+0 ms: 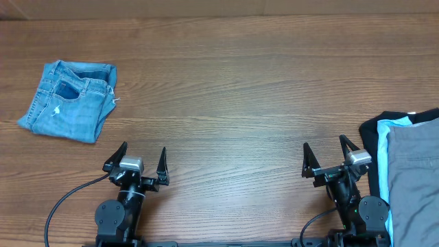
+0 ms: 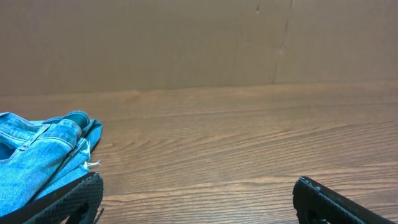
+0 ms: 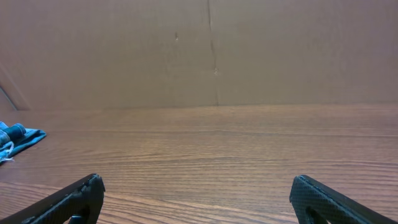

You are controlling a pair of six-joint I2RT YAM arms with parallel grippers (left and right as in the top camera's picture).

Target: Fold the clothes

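Presently, nothing is held. The left gripper [image 1: 143,149] is noted at 7 o'clock on the brown wood-grain table [image 1: 233,82], with jaws spread wide and bare board between them. The right gripper [image 1: 324,145] is noted at 5 o'clock, equally spread and empty; both wrist views confirm only table between the fingers.

The plain grey cotton shorts [image 1: 415,171] are located at 4 o'clock, at the table's right edge just beside the right arm. They are laid on top of a light-blue garment [image 1: 383,140], which rests on a black garment [image 1: 369,129]. The grey piece is cut off by the frame edge, so its full outline cannot be made out; what shows lies flat, with no fold line visible.

A small faded blue denim pair of shorts [image 1: 68,101] is recorded at 10 o'clock, well apart from both arms, compact and apparently already folded.

Progress is judged as at the very start for the grey shorts: not gripped, not drawn to the open centre, not folded. Left to do, by estimate: the garment is to be lifted off the pile, spread out at mid-table, folded and set aside.
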